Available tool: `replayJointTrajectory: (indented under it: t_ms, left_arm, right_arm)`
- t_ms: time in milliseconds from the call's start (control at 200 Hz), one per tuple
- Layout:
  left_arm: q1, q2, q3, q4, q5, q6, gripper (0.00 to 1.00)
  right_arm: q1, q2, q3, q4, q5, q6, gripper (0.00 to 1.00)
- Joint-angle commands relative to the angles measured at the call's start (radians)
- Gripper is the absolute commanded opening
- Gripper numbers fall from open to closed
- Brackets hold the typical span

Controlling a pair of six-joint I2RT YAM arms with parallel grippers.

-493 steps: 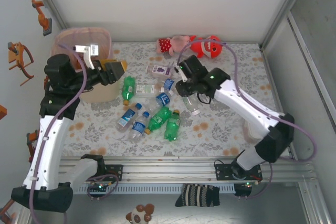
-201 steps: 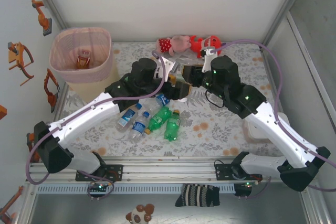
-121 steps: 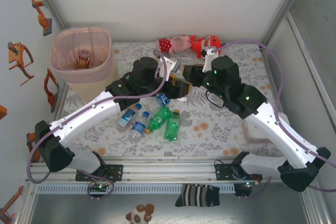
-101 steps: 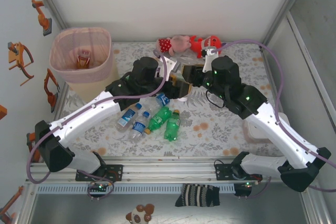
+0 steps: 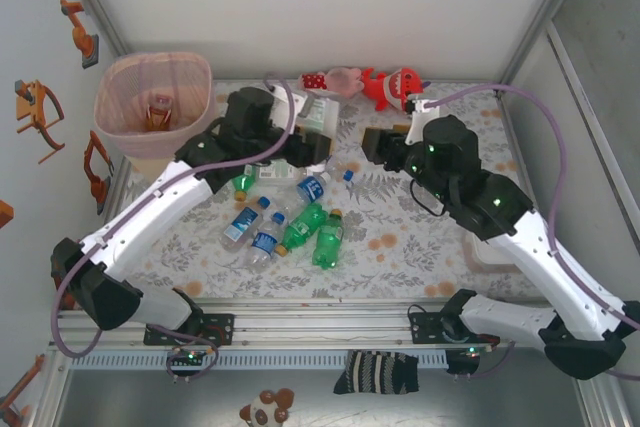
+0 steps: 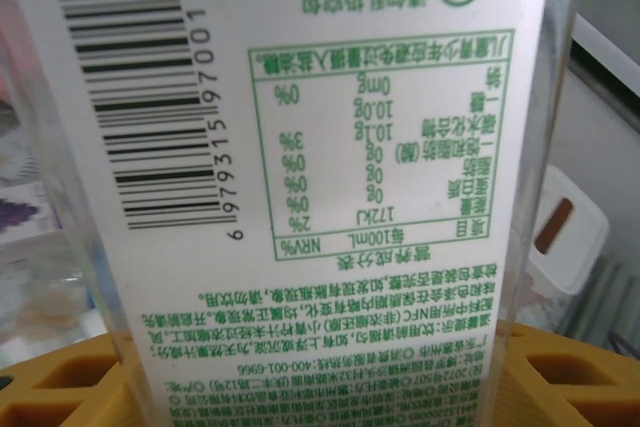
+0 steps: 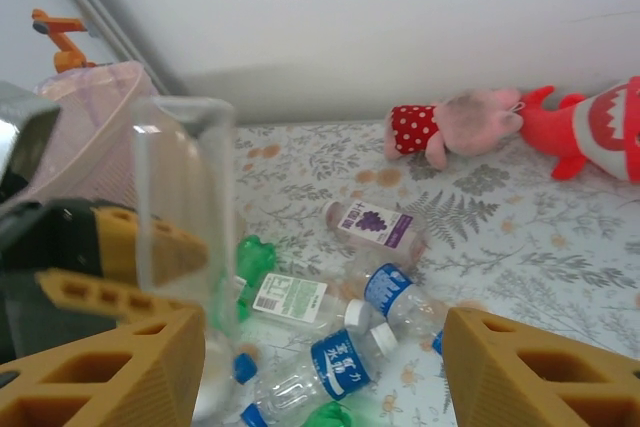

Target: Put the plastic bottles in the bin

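Note:
A clear plastic bottle with a white, green-printed label stands between my left gripper's yellow fingers. My left gripper is shut on it, and holds it above the mat's far middle. The same bottle stands at the left of the right wrist view. My right gripper hangs open and empty just to its right, fingers wide apart. Several blue-labelled and green bottles lie on the mat. The pink bin stands at the far left with a brown bottle inside.
A pink plush and a red plush lie along the back wall. A purple-labelled bottle and a white-labelled one lie among the pile. The floral mat has free room at the right.
My right gripper has opened, let go of the clear bottle and drawn back right. My left gripper has closed on that bottle and carried it left and back.

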Motion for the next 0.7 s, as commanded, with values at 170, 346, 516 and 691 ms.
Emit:
replayJointTrajectory:
  t_ms: [170,346,516,691]
  left_arm:
    - [0.295,-0.04,0.213,-0.243,0.026,0.093,0.57]
    - [0.473,0.034,0.392,-0.371,0.06,0.145,0.57]
    - [0.59,0.132,0.585,-0.527,-0.01,0.233,0.57]
    - [0.69,0.215,0.664,-0.604,-0.04,0.268,0.57]
  right_arm:
    - [0.0,-0.078,-0.012,-0.091,0.108,-0.024,0.63]
    - [0.0,-0.114,-0.03,-0.117,0.136,-0.022,0.63]
    - [0.0,-0.128,-0.026,-0.15,0.149,-0.021,0.63]
    - [0.0,-0.144,-0.039,-0.163,0.16,-0.016,0.63]
